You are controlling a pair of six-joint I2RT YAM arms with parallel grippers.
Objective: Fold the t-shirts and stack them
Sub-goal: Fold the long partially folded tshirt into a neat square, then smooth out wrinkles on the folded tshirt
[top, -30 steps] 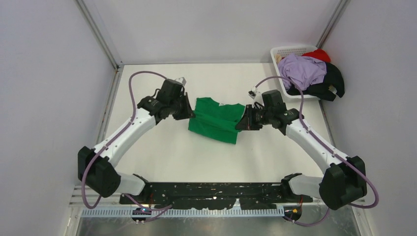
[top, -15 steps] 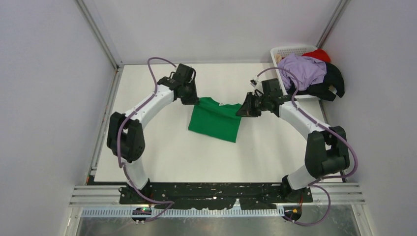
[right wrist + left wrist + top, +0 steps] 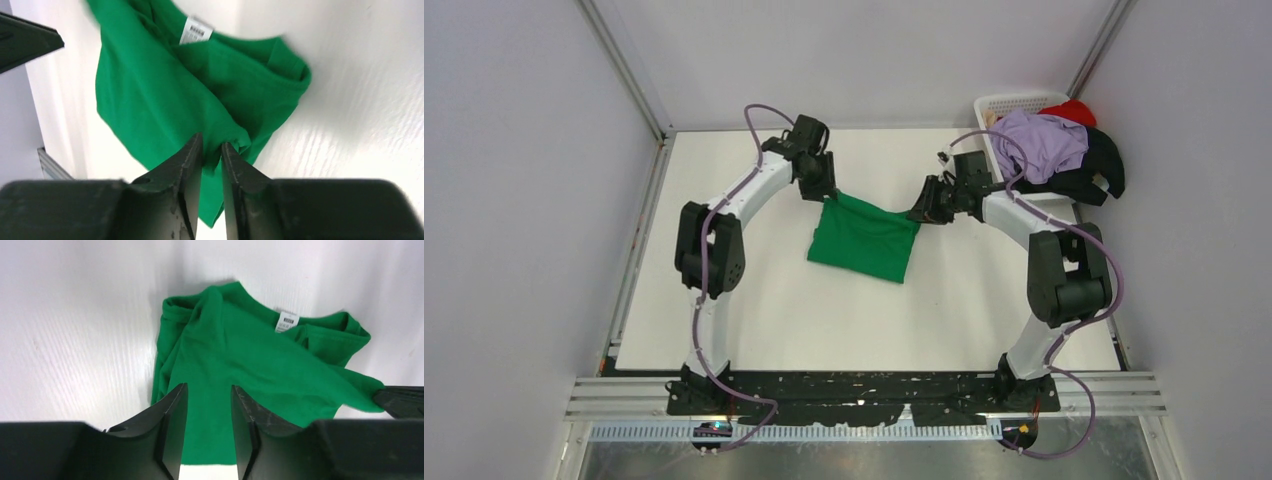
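Green cloth spans the space between the two grippers: the green t-shirt [image 3: 864, 240] lies folded on the white table [image 3: 754, 300], and one upper corner runs to each tool. The left gripper [image 3: 828, 193] is at one corner and the right gripper [image 3: 919, 213] at the other, with the body of the shirt spread below and between them.

In the left wrist view, that gripper's fingers [image 3: 172, 425] stand clearly apart. Flat green cloth fills the gap between them, with a strip of bare table at the near end, so nothing looks pinched. Ahead of the fingertips the shirt is rumpled, and its small white tag [image 3: 286, 321] lies beyond them and off to the right.

In the right wrist view, the two fingers [image 3: 187, 170] leave only a narrow slit. A bunched point of green cloth sits at their tips and green shows down the slit. I cannot tell whether the cloth is gripped or merely lies there.

Behind the right gripper, on its outer side and well apart from the green shirt, is a white lattice basket [image 3: 1004, 103]. A lilac shirt [image 3: 1044, 140] is heaped on top of it, a black shirt [image 3: 1096, 180] spills over its side, and a red shirt [image 3: 1072, 108] shows at the back.
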